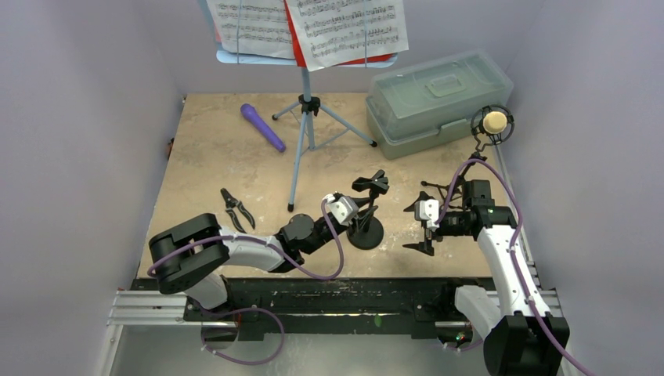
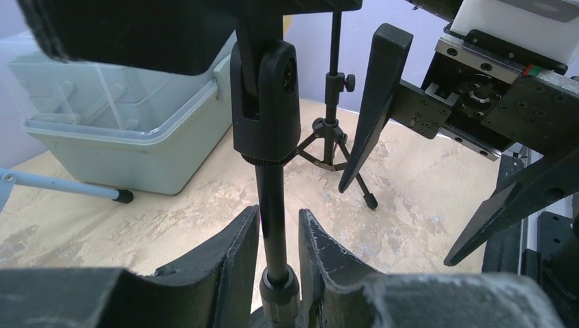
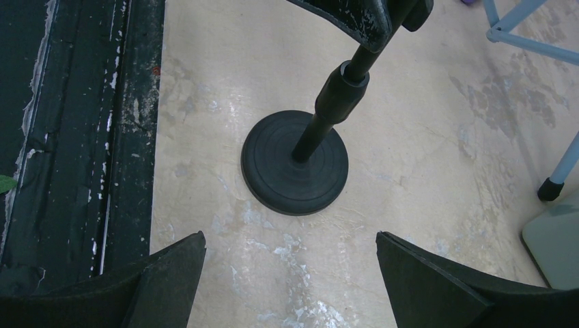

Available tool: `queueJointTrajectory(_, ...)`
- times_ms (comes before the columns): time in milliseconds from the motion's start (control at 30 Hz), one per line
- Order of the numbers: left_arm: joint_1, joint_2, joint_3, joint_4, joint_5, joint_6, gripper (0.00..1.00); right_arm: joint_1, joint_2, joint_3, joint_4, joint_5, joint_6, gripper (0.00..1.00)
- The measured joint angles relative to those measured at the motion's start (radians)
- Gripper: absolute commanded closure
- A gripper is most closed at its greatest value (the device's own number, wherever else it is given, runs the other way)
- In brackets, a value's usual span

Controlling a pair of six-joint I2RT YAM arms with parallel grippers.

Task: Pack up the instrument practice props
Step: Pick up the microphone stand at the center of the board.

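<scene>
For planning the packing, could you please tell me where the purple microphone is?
In the top view, the purple microphone lies far left on the table, just left of the blue music stand, beyond the black pliers.

Two matching robot arms. The left arm (image 1: pixel 235 252) and right arm (image 1: pixel 505 262) pair white link shells with chunky black joint housings. A purple cable (image 1: pixel 337 239) runs loose along each arm, looping near the bases at 6 o'clock. A small green light (image 1: pixel 487 210) glows on the right arm. Each wrist carries a white block (image 1: pixel 342 208). The left gripper (image 2: pixel 278 213) has matte black wedge fingers (image 2: pixel 232 253), scuffed pale at the edges; the right gripper (image 3: pixel 288 236) has the same. At 2 o'clock from the left wrist, its black plate (image 2: pixel 532 113) is dotted with screw holes, beside a silver rail (image 2: pixel 478 58).
</scene>
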Motion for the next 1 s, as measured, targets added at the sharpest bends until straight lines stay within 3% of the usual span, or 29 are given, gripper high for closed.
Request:
queueJointTrajectory(400, 0.000, 0.015, 0.001, 0.006, -0.012, -0.023, 0.86, 0.000, 0.000, 0.000, 0.000, 0.000, 0.000, 0.01)
queueJointTrajectory(567, 0.000, 0.015, 0.001, 0.006, -0.014, -0.026, 1.00, 0.000, 0.000, 0.000, 0.000, 0.000, 0.000, 0.01)
queueJointTrajectory(1000, 0.000, 0.001, 0.001, 0.003, -0.072, -0.133, 1.00, 0.000, 0.003, 0.000, -0.034, -0.026, -0.021, 0.01)
